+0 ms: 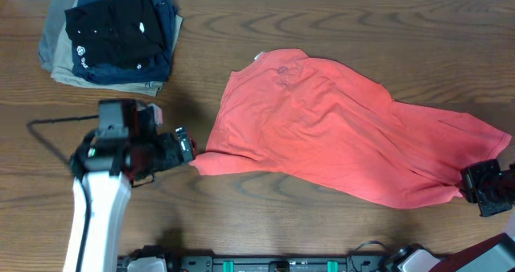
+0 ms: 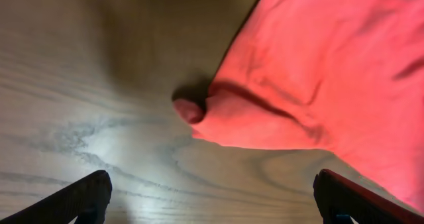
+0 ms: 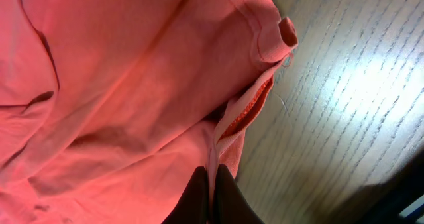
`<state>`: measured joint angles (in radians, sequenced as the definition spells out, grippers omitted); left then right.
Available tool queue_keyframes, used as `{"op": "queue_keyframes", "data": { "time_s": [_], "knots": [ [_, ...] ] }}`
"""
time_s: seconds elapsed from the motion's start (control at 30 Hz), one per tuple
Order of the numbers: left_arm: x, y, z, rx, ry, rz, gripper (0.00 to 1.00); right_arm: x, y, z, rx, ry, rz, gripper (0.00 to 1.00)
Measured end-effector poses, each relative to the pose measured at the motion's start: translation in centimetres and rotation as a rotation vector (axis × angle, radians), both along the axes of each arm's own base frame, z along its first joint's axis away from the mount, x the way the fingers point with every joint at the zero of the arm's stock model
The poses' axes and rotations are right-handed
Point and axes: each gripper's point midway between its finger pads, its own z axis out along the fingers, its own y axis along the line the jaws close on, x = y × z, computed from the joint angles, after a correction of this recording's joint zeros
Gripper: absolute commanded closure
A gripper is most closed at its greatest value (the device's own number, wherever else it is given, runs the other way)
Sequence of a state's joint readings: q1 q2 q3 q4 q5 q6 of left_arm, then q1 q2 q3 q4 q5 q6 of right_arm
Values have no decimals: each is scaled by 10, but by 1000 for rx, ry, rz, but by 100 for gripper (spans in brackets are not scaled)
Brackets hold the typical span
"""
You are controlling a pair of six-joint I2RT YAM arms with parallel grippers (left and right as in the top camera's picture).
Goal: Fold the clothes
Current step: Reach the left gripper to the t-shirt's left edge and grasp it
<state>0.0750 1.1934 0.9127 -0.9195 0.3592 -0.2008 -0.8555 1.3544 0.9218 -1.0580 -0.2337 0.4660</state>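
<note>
my right gripper (image 3: 212, 196) is pinched shut on an edge of the coral-red t-shirt (image 1: 338, 131), which sprawls rumpled from there to just ahead of my left gripper (image 1: 187, 146), jaws wide apart. i judge it light, limp cotton, so i'd grab that near corner.

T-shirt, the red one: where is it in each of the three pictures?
Overhead: T-shirt lies centre-right on the table.
Left wrist: T-shirt corner fills the upper right.
Right wrist: T-shirt fills the left, its edge pinched by the right end effector.
Shared landmark: the wood-grain table.
</note>
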Motion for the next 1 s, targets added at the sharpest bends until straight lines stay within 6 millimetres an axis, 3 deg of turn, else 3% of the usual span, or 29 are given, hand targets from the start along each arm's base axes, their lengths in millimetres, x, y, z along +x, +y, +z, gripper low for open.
{"op": "queue_keyframes", "data": {
  "time_s": [0.27,0.5,0.8,0.9,1.0],
  "knots": [
    [-3,0,-52,-19,233,4,2,0,0,0,-1,0,4,97],
    [7,-5,-82,-18,283,-31,2,0,0,0,-1,-1,4,96],
    [25,-29,-92,7,206,-166,2,0,0,0,-1,0,4,96],
    [27,-29,-94,39,197,-183,0,0,0,0,-1,0,7,96],
    [27,-26,-96,62,196,-184,12,0,0,0,-1,0,8,96]
  ]
}}
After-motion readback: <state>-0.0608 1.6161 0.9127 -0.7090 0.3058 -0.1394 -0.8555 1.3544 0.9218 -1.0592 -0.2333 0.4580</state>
